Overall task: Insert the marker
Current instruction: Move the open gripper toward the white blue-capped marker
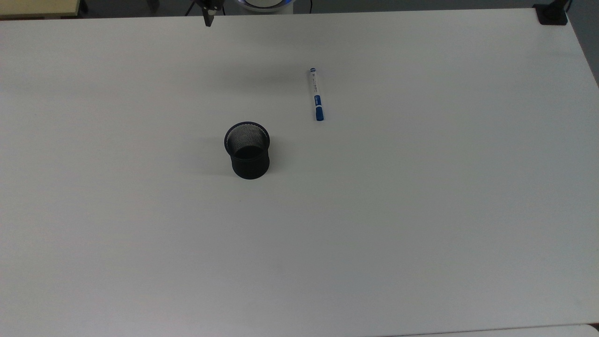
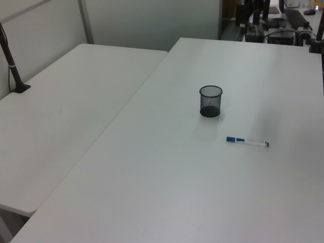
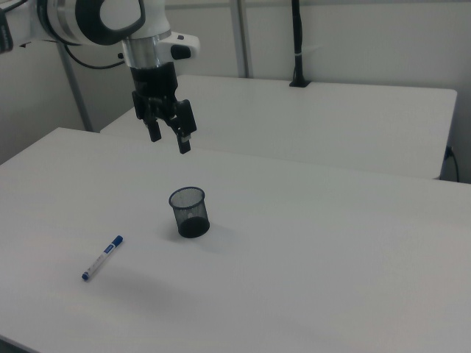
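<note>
Currently the marker [image 3: 101, 258] lies flat on the desk [image 3: 331, 257], lower left of the right view, apart from the mesh cup [image 3: 189, 212]; the claw [image 3: 168, 134] hangs spread and empty (a slim barrel could roll away during pinching).

1. In the top view the end effector [image 1: 208, 18] is cut off by the upper edge, with just one dark fingertip in view.
2. The print on the marker [image 1: 316, 93] is too small to read.
3. In the right view the arm [image 3: 96, 18] runs off the upper left corner.
4. The counter [image 1: 421, 210] runs past the top view's lower edge.
</note>
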Robot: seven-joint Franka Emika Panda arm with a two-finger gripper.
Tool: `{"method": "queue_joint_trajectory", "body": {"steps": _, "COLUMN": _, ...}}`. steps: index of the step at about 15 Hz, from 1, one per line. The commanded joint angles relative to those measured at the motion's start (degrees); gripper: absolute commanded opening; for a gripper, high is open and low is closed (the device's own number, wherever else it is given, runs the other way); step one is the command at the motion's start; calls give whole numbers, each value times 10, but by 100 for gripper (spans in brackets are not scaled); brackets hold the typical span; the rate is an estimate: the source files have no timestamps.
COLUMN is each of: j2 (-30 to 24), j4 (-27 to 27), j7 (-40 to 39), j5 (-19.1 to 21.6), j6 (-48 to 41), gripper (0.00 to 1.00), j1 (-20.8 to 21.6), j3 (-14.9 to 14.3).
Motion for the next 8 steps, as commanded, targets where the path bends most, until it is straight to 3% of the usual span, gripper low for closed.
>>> {"method": "queue_joint_trajectory", "body": {"steps": 1, "j2": 15, "j4": -5, "j7": -70, "j5": 1, "j6": 20, "gripper": 100, "j1": 13, "j3": -4}}
{"method": "queue_joint_trajectory", "body": {"steps": 8, "j2": 14, "j4": -9, "j7": -72, "j5": 1, "j6": 19, "gripper": 100, "j1": 14, "j3": -4}}
